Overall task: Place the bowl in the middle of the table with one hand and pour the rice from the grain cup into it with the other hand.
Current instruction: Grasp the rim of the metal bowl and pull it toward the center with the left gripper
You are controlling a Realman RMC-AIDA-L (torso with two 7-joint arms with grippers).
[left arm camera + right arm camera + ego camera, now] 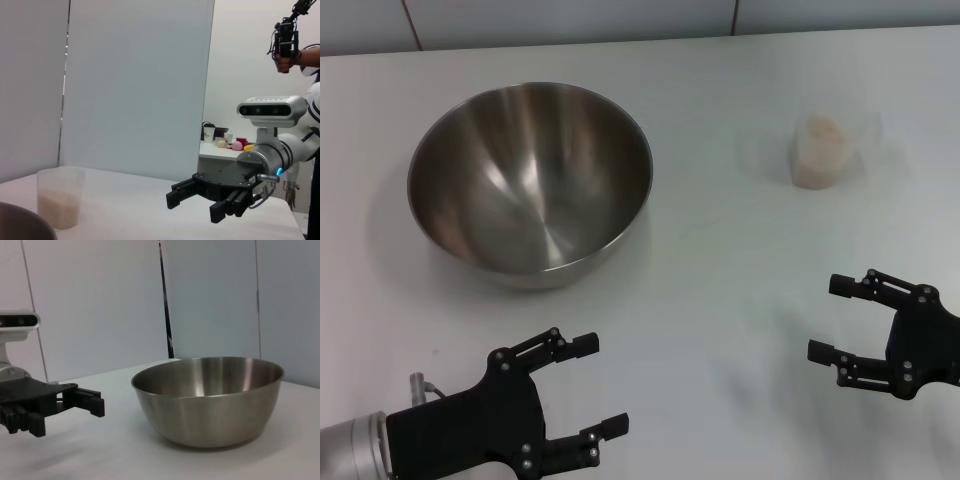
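Bowl [530, 180] sits upper left on the table [720, 300], off centre; cup [818, 150] with rice [817, 168] upper right. Left gripper [592, 388], lower left, and right gripper [825, 318], lower right, are spread, empty. Bowl rim is probably best pinched at its near edge and slid centreward.

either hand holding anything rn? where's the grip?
Nothing held. Left hand and right hand are open, short of the bowl and cup.
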